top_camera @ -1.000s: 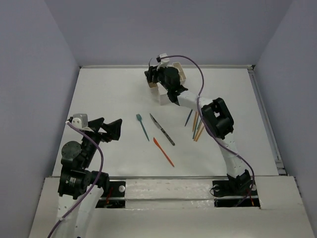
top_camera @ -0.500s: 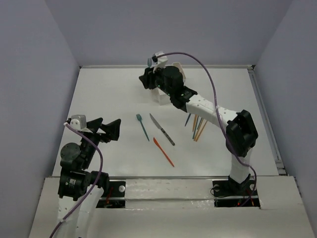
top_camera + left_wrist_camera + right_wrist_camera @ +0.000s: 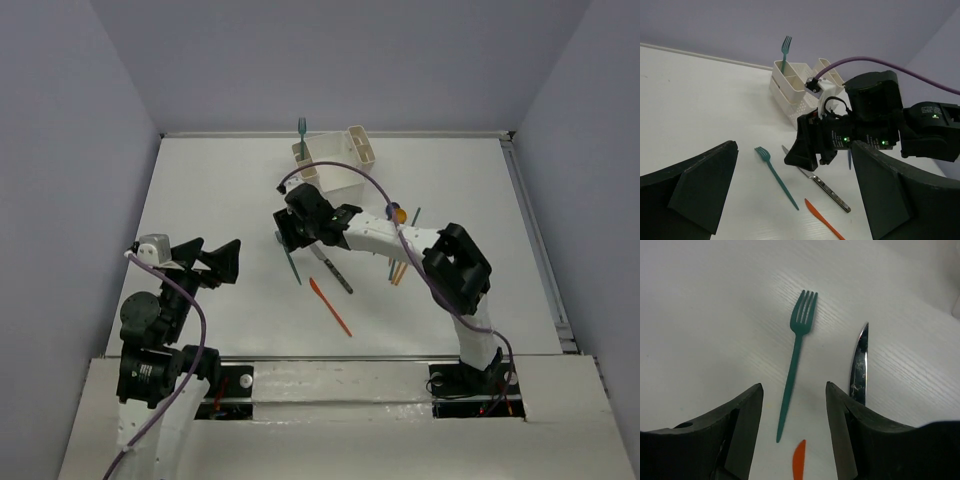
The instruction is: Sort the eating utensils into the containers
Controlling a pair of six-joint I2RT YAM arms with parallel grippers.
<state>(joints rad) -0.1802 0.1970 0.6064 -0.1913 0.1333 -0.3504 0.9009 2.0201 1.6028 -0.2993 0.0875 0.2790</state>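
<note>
White worktop point(image 3: 210, 190), pale lilac walls on three sides. My left claw point(image 3: 218, 256) hangs at the near left, fingers spread, holding nothing, well away from the cutlery. Towards the middle, the right claw point(image 3: 793, 389) hovers over the teal fork point(image 3: 793, 367), fingers parted and empty. On the wrist camera the fork lies flat directly below, handle running between the two fingers, tines pointing away from the claw. The right arm is plainly nearer, so I judge a straight drop and squeeze would do. The steel knife point(image 3: 859, 370) lies just outside one finger, close enough to snag. Overhead, the claw hides most of this fork, but that view shows the caddy point(image 3: 335, 172) beyond, with a second teal fork point(image 3: 301, 128) upright in a narrow slot.
</note>
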